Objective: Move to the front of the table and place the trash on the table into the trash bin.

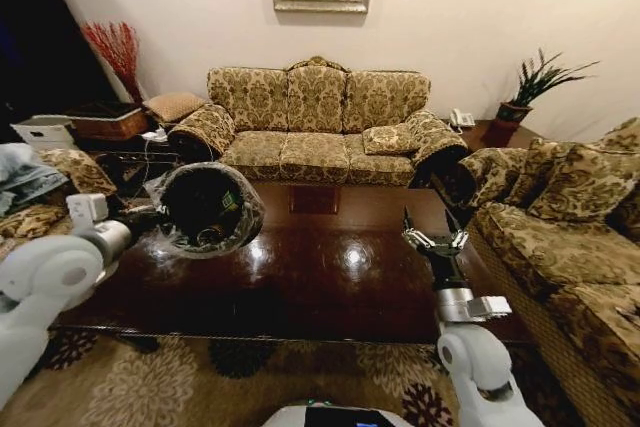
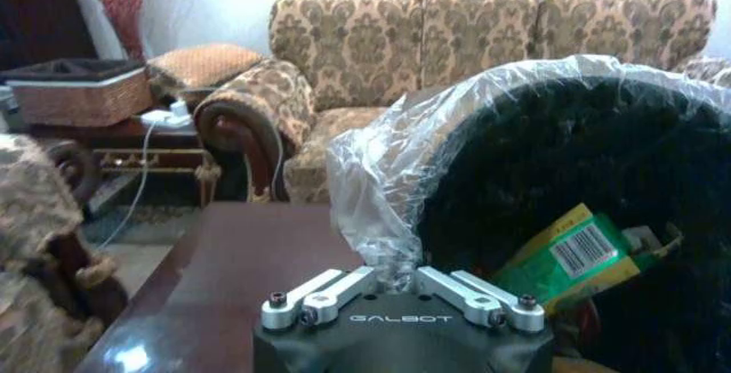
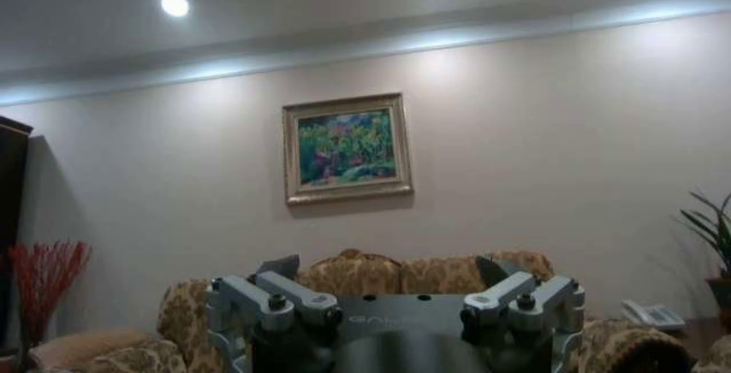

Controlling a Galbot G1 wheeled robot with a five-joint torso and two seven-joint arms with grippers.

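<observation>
My left gripper (image 1: 157,214) holds the trash bin (image 1: 211,207) lifted and tipped on its side above the left part of the table (image 1: 330,277). In the left wrist view its fingers (image 2: 342,286) are shut on the bin's rim and clear liner (image 2: 389,176). A green piece of trash with a barcode (image 2: 574,257) lies inside the black bin (image 2: 594,176). The table top (image 2: 228,279) shows dark and glossy with no loose items on it. My right gripper (image 1: 432,234) stands over the table's right part, pointing upward and open. Nothing sits between its fingers (image 3: 286,292).
A patterned sofa (image 1: 315,117) stands behind the table and another (image 1: 560,237) runs along the right side. An armchair (image 1: 45,192) and a side table with a basket (image 1: 105,124) are on the left. A potted plant (image 1: 522,97) stands at the back right. A rug (image 1: 200,377) lies below.
</observation>
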